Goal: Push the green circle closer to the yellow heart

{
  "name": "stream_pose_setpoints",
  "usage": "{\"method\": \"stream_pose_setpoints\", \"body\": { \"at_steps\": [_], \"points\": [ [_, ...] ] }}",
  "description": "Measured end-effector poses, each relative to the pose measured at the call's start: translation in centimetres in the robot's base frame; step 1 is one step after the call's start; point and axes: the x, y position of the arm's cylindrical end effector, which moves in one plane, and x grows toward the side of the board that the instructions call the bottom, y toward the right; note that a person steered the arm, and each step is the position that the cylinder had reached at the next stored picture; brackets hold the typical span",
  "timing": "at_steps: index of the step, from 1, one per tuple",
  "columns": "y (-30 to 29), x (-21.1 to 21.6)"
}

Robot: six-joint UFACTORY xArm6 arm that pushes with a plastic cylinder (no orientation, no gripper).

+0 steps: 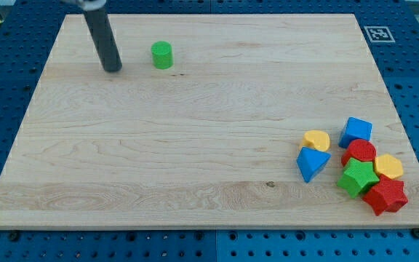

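The green circle (162,55) stands alone near the view's top left of the wooden board. My tip (112,69) rests on the board just to the left of it, with a small gap between them. The yellow heart (316,140) lies far off at the view's lower right, at the left edge of a cluster of blocks, just above a blue triangle-like block (311,163).
The cluster at the lower right also holds a blue block (356,132), a red circle (359,152), a yellow hexagon-like block (388,167), a green star (358,178) and a red star (385,196). The board's (195,145) right edge runs close by them.
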Motion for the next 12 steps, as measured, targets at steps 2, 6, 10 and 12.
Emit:
{"method": "stream_pose_setpoints", "body": {
  "at_steps": [2, 6, 10, 12],
  "points": [
    [2.9, -3.6],
    [15.6, 3.2],
    [11.1, 4.7],
    [16.0, 9.3]
  ]
}}
